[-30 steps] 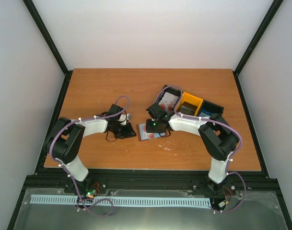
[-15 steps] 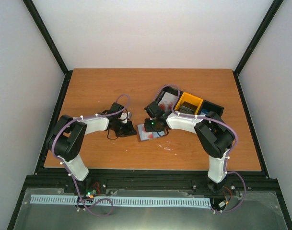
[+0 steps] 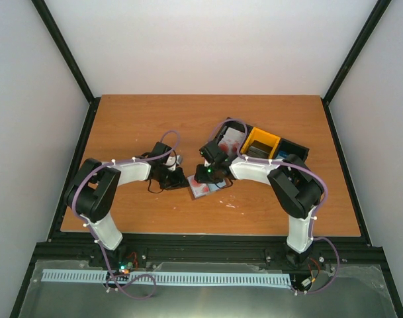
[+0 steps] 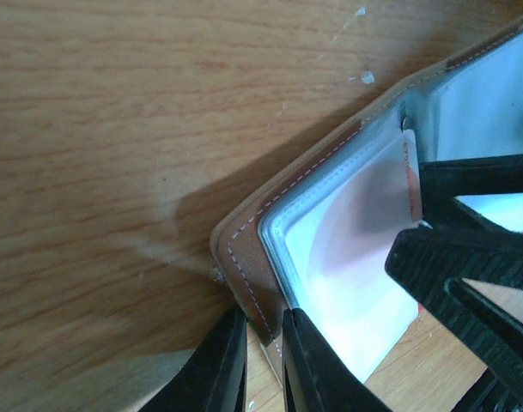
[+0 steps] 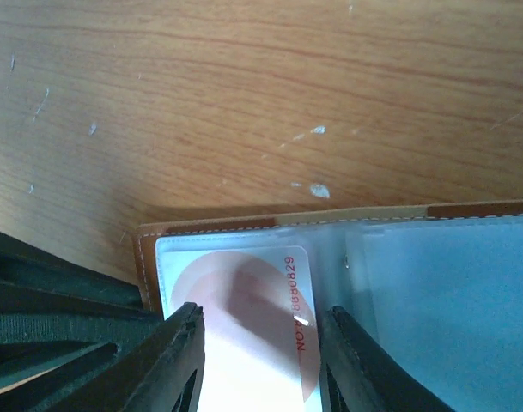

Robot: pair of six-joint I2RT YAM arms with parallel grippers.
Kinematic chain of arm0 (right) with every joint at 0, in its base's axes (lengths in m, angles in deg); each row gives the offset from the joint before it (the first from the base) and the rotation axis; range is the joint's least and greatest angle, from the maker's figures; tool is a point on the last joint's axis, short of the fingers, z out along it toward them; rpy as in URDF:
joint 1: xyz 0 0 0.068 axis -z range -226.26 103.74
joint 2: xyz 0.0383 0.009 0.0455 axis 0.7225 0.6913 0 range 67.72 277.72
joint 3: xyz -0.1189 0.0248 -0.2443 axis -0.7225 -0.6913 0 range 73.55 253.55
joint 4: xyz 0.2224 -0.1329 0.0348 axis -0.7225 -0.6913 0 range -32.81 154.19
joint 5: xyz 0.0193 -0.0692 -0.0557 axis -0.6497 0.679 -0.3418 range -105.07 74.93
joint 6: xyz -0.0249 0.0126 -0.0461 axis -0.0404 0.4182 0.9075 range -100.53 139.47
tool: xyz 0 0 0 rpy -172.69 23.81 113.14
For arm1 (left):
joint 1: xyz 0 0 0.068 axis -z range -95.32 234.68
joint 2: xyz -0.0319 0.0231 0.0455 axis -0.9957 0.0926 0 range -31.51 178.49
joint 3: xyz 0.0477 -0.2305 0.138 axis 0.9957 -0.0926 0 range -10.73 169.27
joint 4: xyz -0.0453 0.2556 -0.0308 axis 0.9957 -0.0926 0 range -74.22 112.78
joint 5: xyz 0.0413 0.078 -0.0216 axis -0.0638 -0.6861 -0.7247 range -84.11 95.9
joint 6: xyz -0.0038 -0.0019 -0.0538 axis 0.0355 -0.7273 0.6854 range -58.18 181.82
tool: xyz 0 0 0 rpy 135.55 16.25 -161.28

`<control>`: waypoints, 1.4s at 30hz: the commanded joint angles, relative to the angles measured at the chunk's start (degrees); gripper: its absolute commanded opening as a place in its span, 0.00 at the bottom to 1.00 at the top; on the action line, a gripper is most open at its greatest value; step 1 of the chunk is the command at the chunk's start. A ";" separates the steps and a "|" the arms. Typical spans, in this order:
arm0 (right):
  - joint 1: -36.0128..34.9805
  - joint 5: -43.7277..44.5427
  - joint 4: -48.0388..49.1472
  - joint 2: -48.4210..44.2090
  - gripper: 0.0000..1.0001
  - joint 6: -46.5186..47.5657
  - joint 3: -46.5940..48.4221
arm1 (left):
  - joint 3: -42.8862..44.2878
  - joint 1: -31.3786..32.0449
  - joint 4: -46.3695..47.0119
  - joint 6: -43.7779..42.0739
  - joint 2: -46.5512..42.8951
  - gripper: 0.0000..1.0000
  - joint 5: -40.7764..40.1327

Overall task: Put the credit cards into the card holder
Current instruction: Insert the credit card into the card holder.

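Card holder (image 3: 202,189) lies open on the table (image 3: 148,119), right between the two arms. Our left gripper (image 4: 263,316) is nearly closed, pinching the brown leather corner to hold it down. The right gripper (image 5: 263,316) is partly open over a white and red card (image 5: 244,287), which is already under the clear pocket. The card's long axis points straight ahead of the right fingers, with its front end close to the pocket's far seam. We reckon it's a short push along that line, right arm only.
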 commanded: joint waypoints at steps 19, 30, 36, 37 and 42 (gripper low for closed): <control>-0.50 14.23 -13.73 -9.31 0.38 -2.61 -1.67 | 0.47 0.34 -2.45 0.00 -4.60 0.28 -2.44; -0.67 15.06 -16.06 -6.36 0.35 -3.96 -3.84 | -1.81 0.51 -3.99 1.84 -3.68 0.23 -0.21; -0.68 11.12 -13.73 -3.10 0.36 -2.72 -3.89 | -1.56 0.60 -3.09 1.77 -1.71 0.19 0.84; -0.68 10.18 -13.21 -2.94 0.35 -2.97 -4.01 | -1.43 0.61 -3.06 1.75 -1.51 0.19 0.93; -0.68 9.50 -12.43 -2.96 0.24 -3.49 -4.24 | -1.32 0.61 -2.66 1.72 -1.04 0.17 1.15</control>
